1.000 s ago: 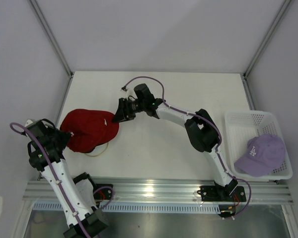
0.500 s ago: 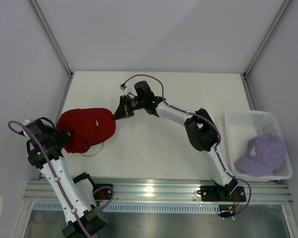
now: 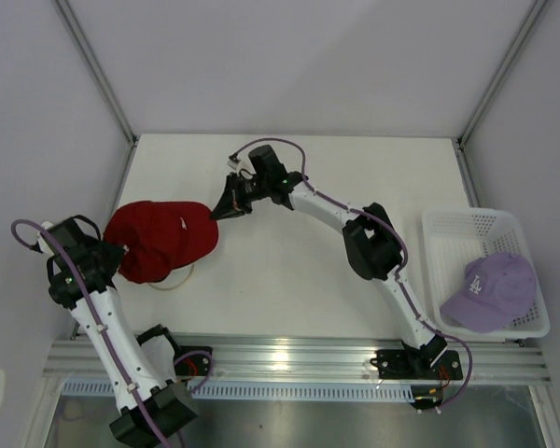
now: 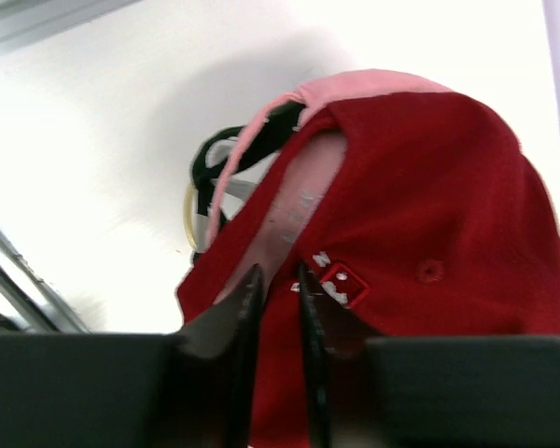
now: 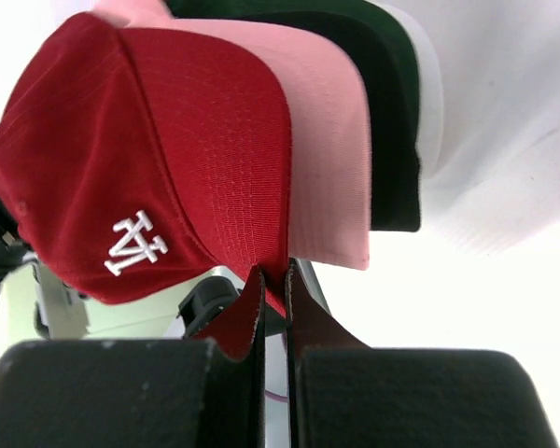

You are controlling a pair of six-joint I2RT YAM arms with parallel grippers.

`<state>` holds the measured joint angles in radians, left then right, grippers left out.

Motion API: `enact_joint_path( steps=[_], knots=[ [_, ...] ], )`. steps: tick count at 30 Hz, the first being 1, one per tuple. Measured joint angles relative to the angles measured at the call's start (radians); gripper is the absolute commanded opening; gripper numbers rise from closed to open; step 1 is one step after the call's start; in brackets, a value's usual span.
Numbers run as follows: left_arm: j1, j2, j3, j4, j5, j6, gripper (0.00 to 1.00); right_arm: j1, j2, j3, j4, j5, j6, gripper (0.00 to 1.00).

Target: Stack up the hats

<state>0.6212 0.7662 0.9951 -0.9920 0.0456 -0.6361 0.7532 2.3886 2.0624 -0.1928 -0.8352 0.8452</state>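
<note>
A red hat tops a pile at the table's left, over a pink hat and a dark green/black hat whose brims fan out below it. My right gripper is shut on the edge of the red brim, seen from above as the right gripper at the pile's right side. At the red hat's rear, my left gripper has its fingers slightly parted over the red fabric beside the small back logo. A lavender hat with a white logo lies in the basket.
The white mesh basket stands at the right table edge. The pale edge of a white hat peeks from under the pile. White walls and metal posts close in the table's back and sides, and an aluminium rail runs along the near edge.
The right gripper shut on the red brim and drew slightly back. The red hat shifted left over the pile. The left gripper moved left and its fingers parted a little.
</note>
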Motion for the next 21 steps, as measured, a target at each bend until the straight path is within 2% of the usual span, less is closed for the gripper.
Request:
enact_joint_path(
  steps=[2,3,5,6,9,12,16,21],
  knots=[
    [0.0,0.005,0.0,0.0,-0.014,0.009,0.34,-0.003,0.017,0.01,-0.013,0.0,0.021,0.0],
    [0.0,0.005,0.0,0.0,-0.018,0.012,0.42,-0.005,0.024,0.014,-0.017,0.0,0.029,0.0],
    [0.0,0.006,0.007,-0.001,-0.026,0.027,0.49,-0.007,0.038,0.026,-0.034,0.0,0.046,0.0],
    [0.001,0.006,0.013,-0.003,-0.025,0.034,0.57,-0.008,0.042,0.032,-0.042,0.0,0.05,0.0],
    [0.007,0.013,0.059,-0.016,-0.009,0.055,0.73,-0.011,0.046,0.05,-0.077,0.003,0.06,0.0],
    [0.021,0.025,0.127,-0.021,0.002,0.071,0.81,-0.013,0.046,0.059,-0.098,0.008,0.064,0.0],
    [0.058,0.024,0.198,-0.02,0.023,0.085,0.81,-0.014,0.046,0.059,-0.108,0.01,0.064,0.0],
    [0.129,0.035,0.228,-0.02,0.068,0.087,0.7,-0.015,0.046,0.059,-0.107,0.01,0.068,0.0]
  ],
)
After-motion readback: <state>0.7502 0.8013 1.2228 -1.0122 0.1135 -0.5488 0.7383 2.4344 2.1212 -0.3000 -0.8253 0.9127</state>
